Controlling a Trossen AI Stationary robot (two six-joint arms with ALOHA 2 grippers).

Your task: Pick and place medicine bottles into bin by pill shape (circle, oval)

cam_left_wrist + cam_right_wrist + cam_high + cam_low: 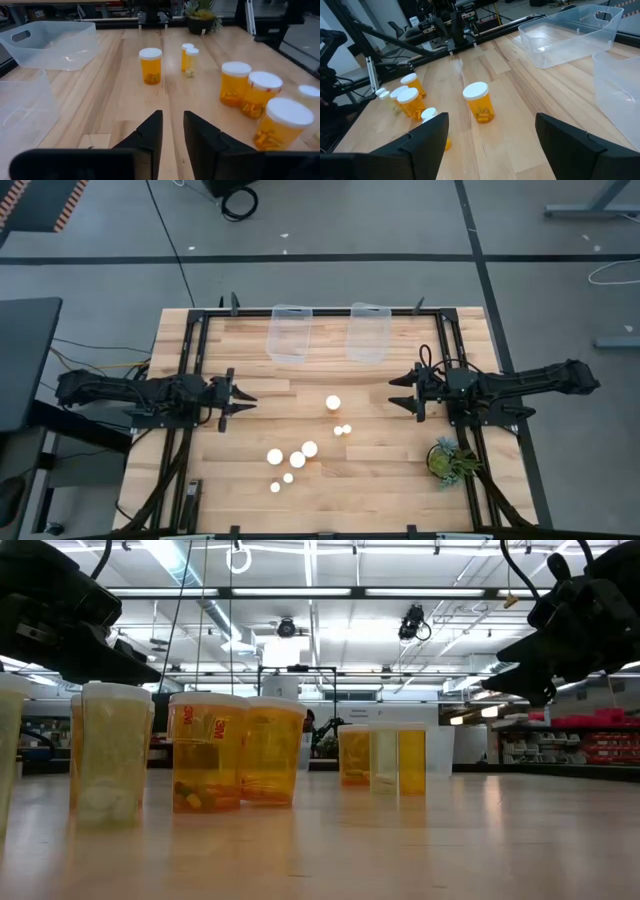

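A: Where do your two arms stand?

B: Your left gripper (pixel 243 398) hangs above the left side of the counter (pixel 240 470), its fingers (pixel 150 131) drawn near together with a narrow gap between them and nothing held. Your right gripper (pixel 397 394) hangs above the right side, its fingers (pixel 427 131) spread wide and holding nothing. The two face each other across the middle.

A: And the medicine bottles?

B: All eight stand upright on the counter, between your arms and nearer than them. One larger bottle (pixel 333 403) stands alone near the middle, about level with your grippers. Just near and right of it, two small bottles (pixel 343 430) stand touching or almost so. Further near and to the left, three larger bottles (pixel 297 456) cluster close together, and two small ones (pixel 281 482) stand just near of that cluster. In your left wrist view the lone bottle (pixel 150 65) shows orange pills at its bottom; I cannot tell their shape.

A: Where are the bins?

B: Two clear plastic bins sit at the far edge, the left bin (pixel 290 332) and the right bin (pixel 367 331) side by side and apart. No bottle is in either.

A: Anything else on the counter?

B: A small potted plant (pixel 448 459) sits at the near right, beside your right arm.
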